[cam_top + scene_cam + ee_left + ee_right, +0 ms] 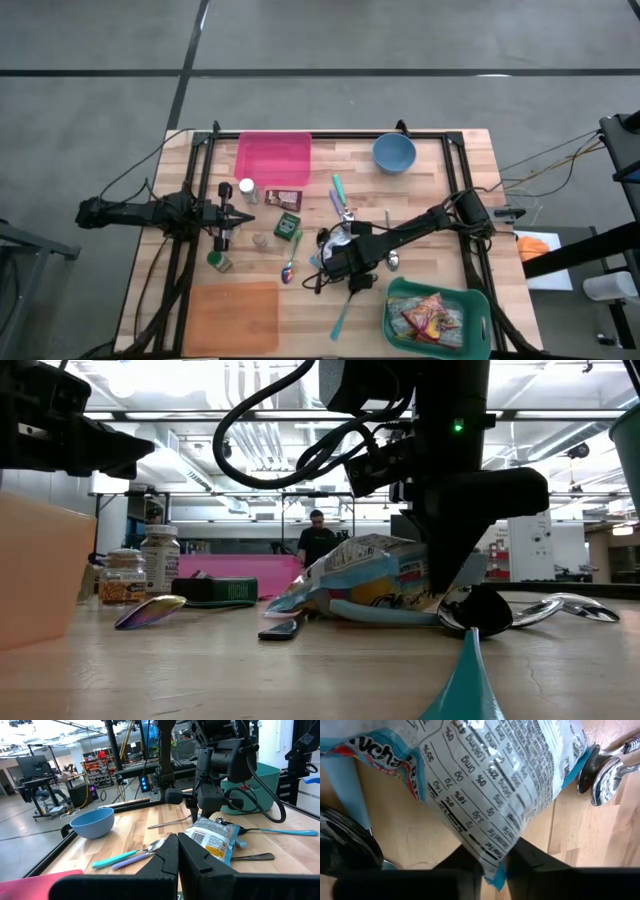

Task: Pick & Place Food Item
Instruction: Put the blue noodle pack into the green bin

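Snack bag [495,785] lies mid-worktop [440,200] among spoons, its edge pinched between your right pincer [492,865] fingers, clenched on it. Green bin [478,300] sits near, toward the right front corner. Left pincer [177,855] clenched empty, well apart.

A grey concrete floor [100,60] surrounds the wooden counter [420,200], crossed by dark seam lines [320,72]. Beyond the counter the low view opens onto a large workshop hall: bright ceiling light strips [200,435] run under exposed ducts, and a person [317,540] in dark clothes stands far off. The left wrist view shows the room's far side, with black metal frames [115,750], a desk with a monitor [32,767], and cluttered shelving [97,770] behind.
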